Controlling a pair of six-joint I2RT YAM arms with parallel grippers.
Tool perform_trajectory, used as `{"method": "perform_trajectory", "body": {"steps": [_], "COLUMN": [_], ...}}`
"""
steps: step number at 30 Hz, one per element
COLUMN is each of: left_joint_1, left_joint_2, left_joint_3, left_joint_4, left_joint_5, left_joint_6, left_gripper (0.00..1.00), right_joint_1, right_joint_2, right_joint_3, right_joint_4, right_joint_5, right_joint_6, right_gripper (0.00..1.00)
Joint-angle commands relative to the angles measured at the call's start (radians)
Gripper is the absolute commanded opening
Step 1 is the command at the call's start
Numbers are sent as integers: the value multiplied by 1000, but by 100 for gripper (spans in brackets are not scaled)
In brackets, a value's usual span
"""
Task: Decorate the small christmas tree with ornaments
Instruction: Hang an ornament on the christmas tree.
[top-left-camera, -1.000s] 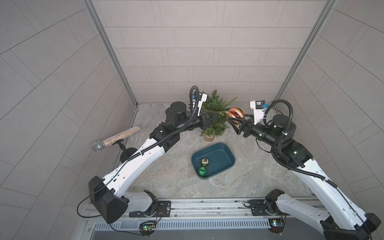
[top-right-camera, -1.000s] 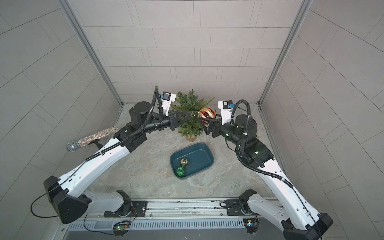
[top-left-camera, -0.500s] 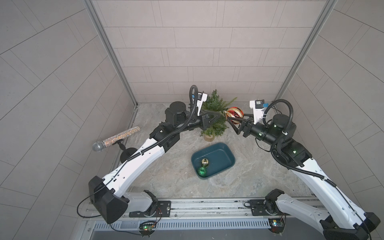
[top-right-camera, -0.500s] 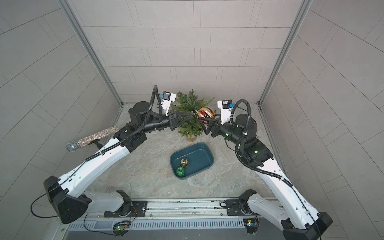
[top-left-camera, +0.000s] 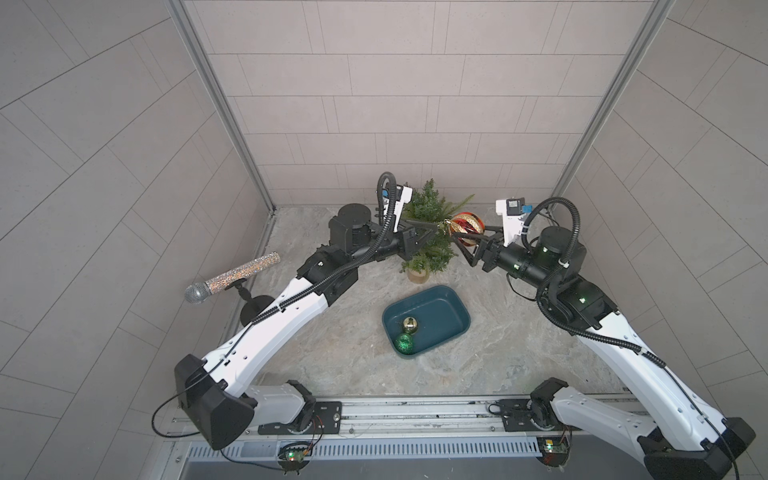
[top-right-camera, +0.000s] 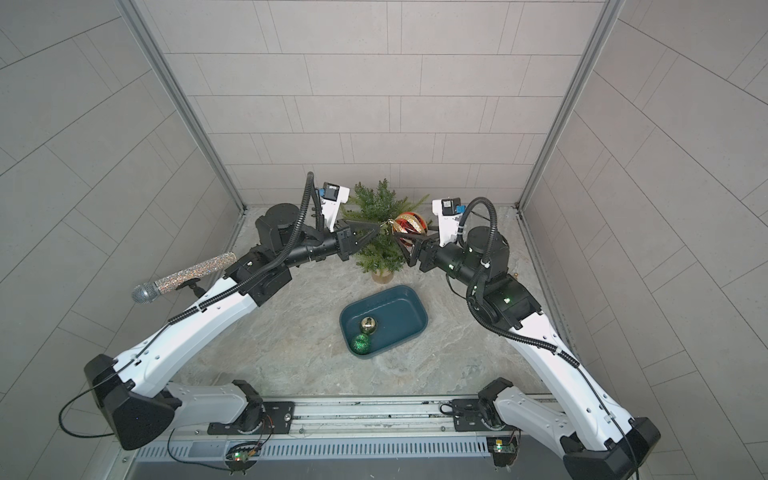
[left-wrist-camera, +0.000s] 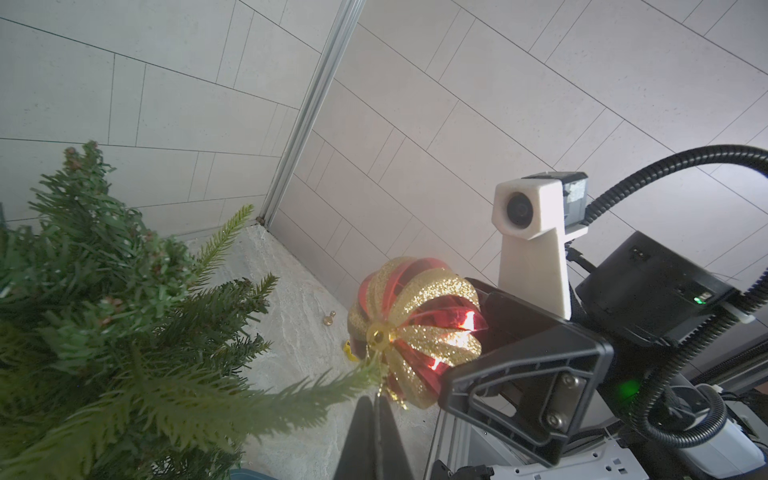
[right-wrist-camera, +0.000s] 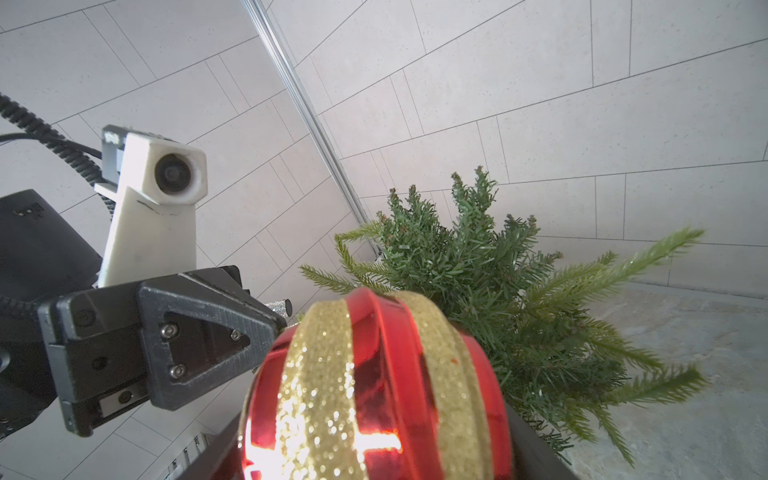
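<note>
Three tiled walls close in the stone table (top-left-camera: 332, 353), whose lower edge meets a metal rail in both top views. Bare stone lies open to the lower left and lower right of the blue tray (top-left-camera: 444, 316). The small christmas tree (top-left-camera: 434, 253) stands upright at frame centre, near the back wall, with its stump just above the tray's far rim. Both arms reach in from the lower corners and meet at the tree's right-hand branches, so there is little room there. A glittery microphone (top-left-camera: 232, 278) on its stand sits at the left edge, apart from the left arm. The right gripper (top-left-camera: 467, 232) has its jaws spread wide around the red-and-gold ball (top-left-camera: 467, 222), clamping it in the air just right of the tree. The left gripper (top-left-camera: 442, 226) has its jaws pressed together, and the ball's gold thread (left-wrist-camera: 379, 374) appears caught at their tips beside a light branch tip. The gold ball (top-left-camera: 409, 325) and green ball (top-left-camera: 404, 343) lie touching in the tray's lower-left corner. A tiny gold trinket (left-wrist-camera: 329, 319) lies on the stone near the wall.
</note>
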Motion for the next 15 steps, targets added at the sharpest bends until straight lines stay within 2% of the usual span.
{"method": "perform_trajectory", "body": {"steps": [1,15], "left_joint_1": [6,6], "left_joint_2": [-19,-7], "left_joint_3": [-8,-15], "left_joint_4": [6,34], "left_joint_5": [-2,-12], "left_joint_6": [22,22], "left_gripper": [2,2], "right_joint_1": [-5,-5], "right_joint_2": [-6,3], "right_joint_3": [-8,-50], "right_joint_4": [36,102], "right_joint_5": [10,13], "right_joint_6": [4,30], "right_gripper": [76,76]}}
